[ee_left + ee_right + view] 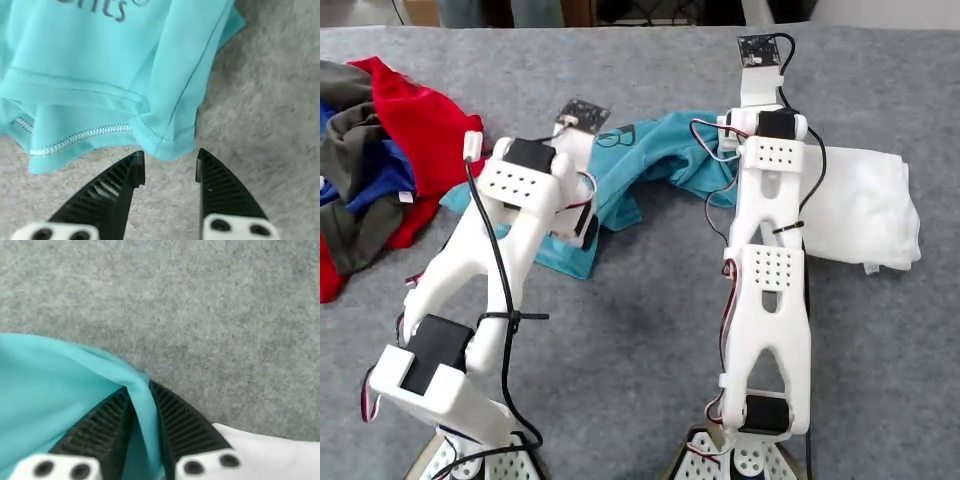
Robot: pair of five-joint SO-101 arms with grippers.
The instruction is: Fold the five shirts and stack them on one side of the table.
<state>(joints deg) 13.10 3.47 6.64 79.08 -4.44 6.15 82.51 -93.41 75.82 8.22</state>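
Left gripper (170,159) is hovering at the teal shirt (100,75) hem, jaws spread. Right gripper (139,390) is pinching that shirt's far edge. Beside the teal shirt, a white shirt (865,205) is lying folded. On the opp. side, a pile (380,170) is waiting unfolded. Prob. 1 of 5 done.

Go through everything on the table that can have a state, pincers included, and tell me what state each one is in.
teal shirt: unfolded, crumpled, one edge pinched.
white shirt: roughly folded, lying beside the right arm.
shirt pile: red, blue and dark shirts, unfolded, heaped.
left pincer: open, at the teal shirt's hem, gripping nothing.
right pincer: shut on the teal shirt.
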